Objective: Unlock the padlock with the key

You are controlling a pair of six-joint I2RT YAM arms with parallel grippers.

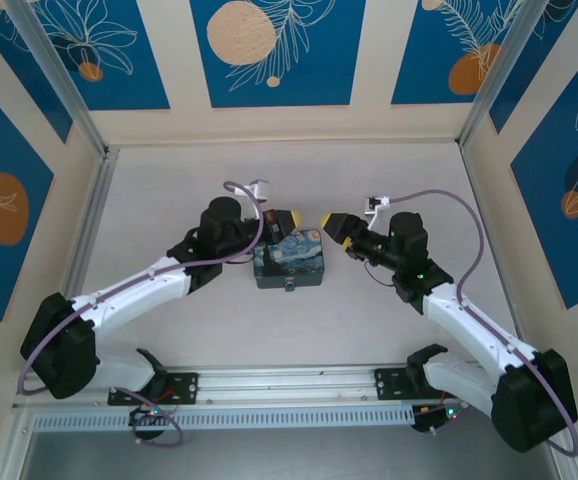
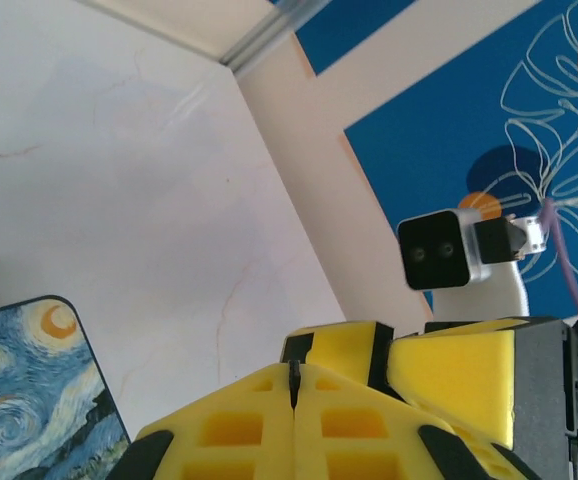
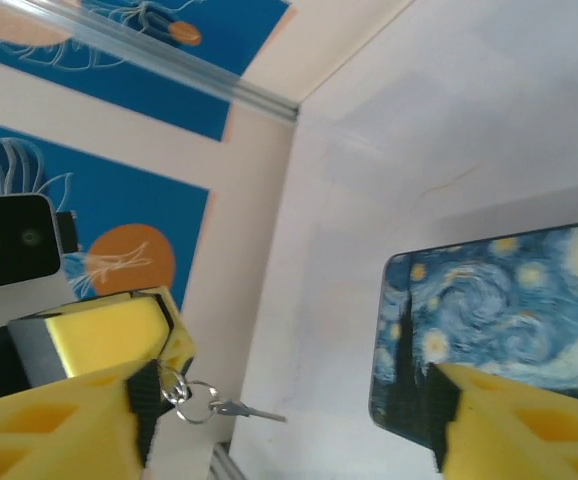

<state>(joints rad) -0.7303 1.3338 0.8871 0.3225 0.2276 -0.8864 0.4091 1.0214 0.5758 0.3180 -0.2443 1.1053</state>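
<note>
Blue leaf-patterned panels wall in a white table [image 1: 169,180], and a Starry Night tin [image 1: 291,252] lies flat about midway between its side edges. Both arms reach in over the tin's far edge, where the left gripper [image 1: 289,217] and right gripper [image 1: 334,224] face each other tip to tip. The left one's fingers [image 2: 259,420] are pressed fully together. In the right wrist view a small key ring [image 3: 194,402] hangs at the left gripper's tip, seemingly pinched there, and the key [image 3: 252,411] dangles from it above the table. The right gripper's fingers [image 3: 59,430] stand well apart with nothing between the pads, and the key hangs just beside one of them. A tiny dark nub at the middle of the tin's near edge [image 1: 290,288] may be the padlock, but it is too small to be sure. This looks like the key being sorted out between the grippers, before any insertion. Next, the right fingers must close squarely on the key's head, leaving the blade free and pointed, and then carry it round to the near edge.
</note>
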